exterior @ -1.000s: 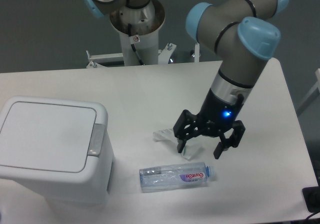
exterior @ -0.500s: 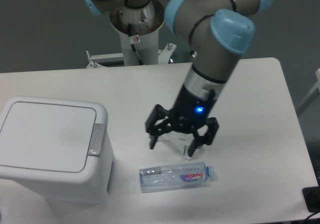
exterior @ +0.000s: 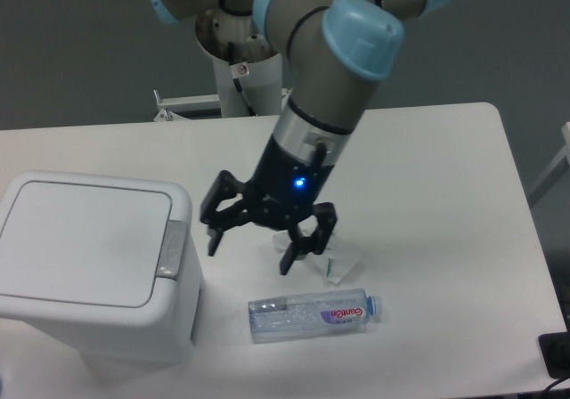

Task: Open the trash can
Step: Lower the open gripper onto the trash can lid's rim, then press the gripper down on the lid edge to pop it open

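The trash can is a boxy white bin at the left front of the table, with its flat lid shut. A grey push-button latch sits on the right rim of the lid. My gripper hangs above the table just right of the bin, fingers spread open with nothing between them. Its left fingertip is a short way from the latch, not touching it.
A clear plastic bottle lies on its side in front of the gripper. A small clear plastic piece rests on the table behind the bottle. The table's right edge is far off.
The arm has swung steadily left across the table, from right of the bottle to close beside the trash can. The gripper stayed open. Bin and bottle have not moved.
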You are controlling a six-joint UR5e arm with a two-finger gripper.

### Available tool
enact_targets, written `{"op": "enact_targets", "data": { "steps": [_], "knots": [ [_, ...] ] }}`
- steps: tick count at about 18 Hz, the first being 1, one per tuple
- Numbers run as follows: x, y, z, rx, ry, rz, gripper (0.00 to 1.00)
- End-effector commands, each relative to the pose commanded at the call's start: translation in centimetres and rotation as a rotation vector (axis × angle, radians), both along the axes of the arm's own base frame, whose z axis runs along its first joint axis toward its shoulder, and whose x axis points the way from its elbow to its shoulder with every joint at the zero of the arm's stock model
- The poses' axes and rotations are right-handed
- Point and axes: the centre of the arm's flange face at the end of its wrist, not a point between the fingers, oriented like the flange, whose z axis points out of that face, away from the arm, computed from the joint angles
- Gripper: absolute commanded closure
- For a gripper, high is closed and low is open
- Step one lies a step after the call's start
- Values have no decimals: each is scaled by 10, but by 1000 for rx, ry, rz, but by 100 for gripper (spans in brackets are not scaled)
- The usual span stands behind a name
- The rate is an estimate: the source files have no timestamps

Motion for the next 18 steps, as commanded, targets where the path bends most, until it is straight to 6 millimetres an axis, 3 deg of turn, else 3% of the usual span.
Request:
{"op": "enact_targets", "data": {
  "steps": [18],
  "knots": [
    [18, 7, -24, -33, -23, -25, 0]
  ]
}}
